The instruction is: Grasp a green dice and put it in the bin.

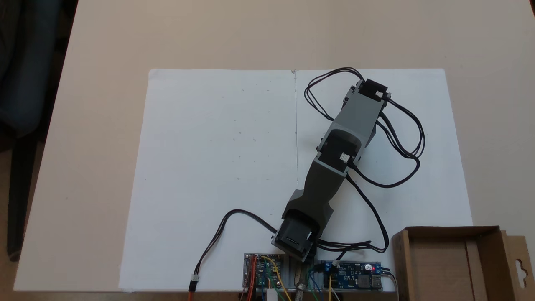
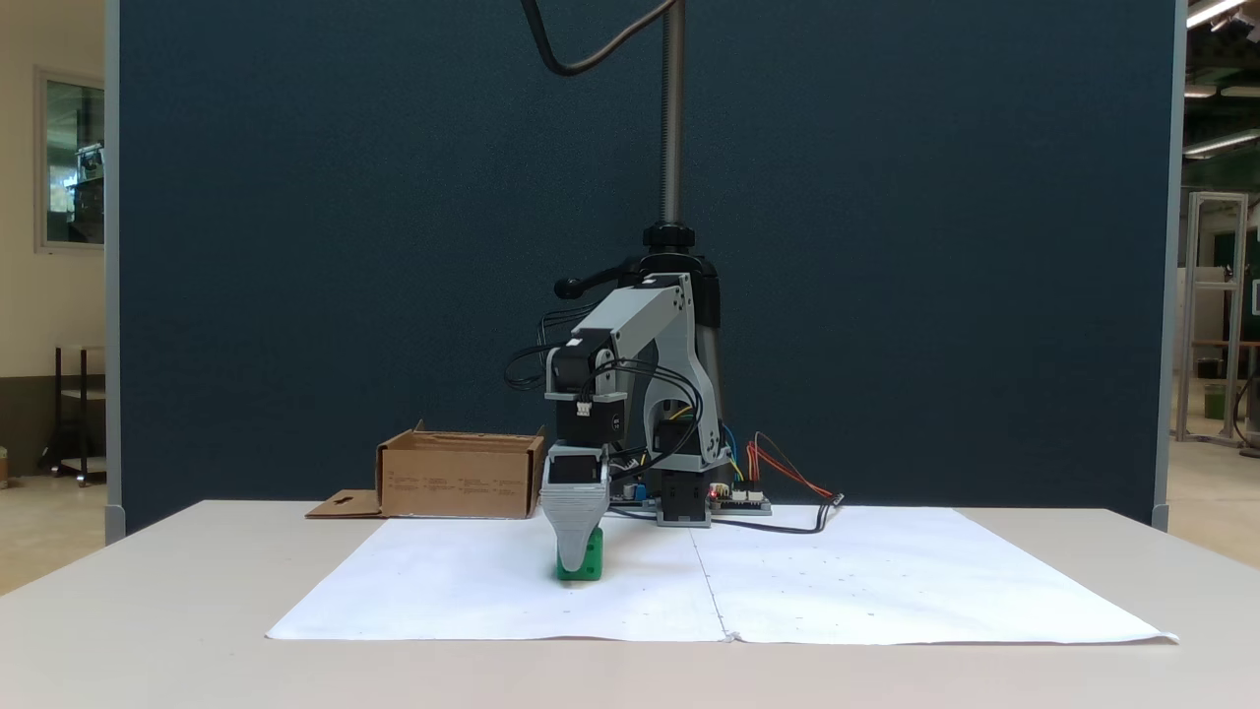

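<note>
In a fixed view from the front, the tool (image 2: 576,563) points straight down at the white paper (image 2: 837,581) spread over the tabletop (image 2: 148,611), its grey ribbed jaw covering the front of the green dice (image 2: 591,561). The dice sits on the paper, touching the tool, with green showing to the right of the jaw and below its tip. Only one jaw can be seen from this side, so whether the tool is parted or clamped on the dice cannot be told. In a fixed view from above, the arm (image 1: 334,159) stretches diagonally from its base at the lower middle toward the upper right over the paper (image 1: 217,167), and its body hides the tool and the dice. Black cables (image 1: 401,138) loop beside the arm. The bin (image 1: 459,259) stands at the lower right corner in that view, well apart from the arm's far end; from the front the bin (image 2: 458,478) appears left of the arm's base, behind the paper.
</note>
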Robot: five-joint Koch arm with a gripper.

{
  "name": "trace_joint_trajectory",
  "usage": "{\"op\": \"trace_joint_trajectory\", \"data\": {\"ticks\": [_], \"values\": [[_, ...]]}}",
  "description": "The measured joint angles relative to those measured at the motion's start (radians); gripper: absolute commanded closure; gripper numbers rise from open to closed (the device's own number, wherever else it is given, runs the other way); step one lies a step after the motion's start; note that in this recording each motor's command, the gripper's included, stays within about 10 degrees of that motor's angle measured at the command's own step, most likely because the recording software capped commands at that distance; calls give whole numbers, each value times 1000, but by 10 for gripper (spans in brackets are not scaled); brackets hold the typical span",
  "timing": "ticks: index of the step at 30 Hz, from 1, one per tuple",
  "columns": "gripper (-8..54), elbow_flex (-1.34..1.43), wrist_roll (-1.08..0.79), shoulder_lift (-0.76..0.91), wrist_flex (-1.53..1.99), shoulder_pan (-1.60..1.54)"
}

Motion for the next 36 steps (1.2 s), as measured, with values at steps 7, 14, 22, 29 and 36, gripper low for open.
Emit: {"op": "trace_joint_trajectory", "data": {"ticks": [7,14,22,29,36], "values": [[144,0,0,0,-26,0],[164,17,0,0,-32,0],[338,31,0,0,-35,0],[338,31,0,0,-37,0],[338,31,5,55,-35,-3]]}}
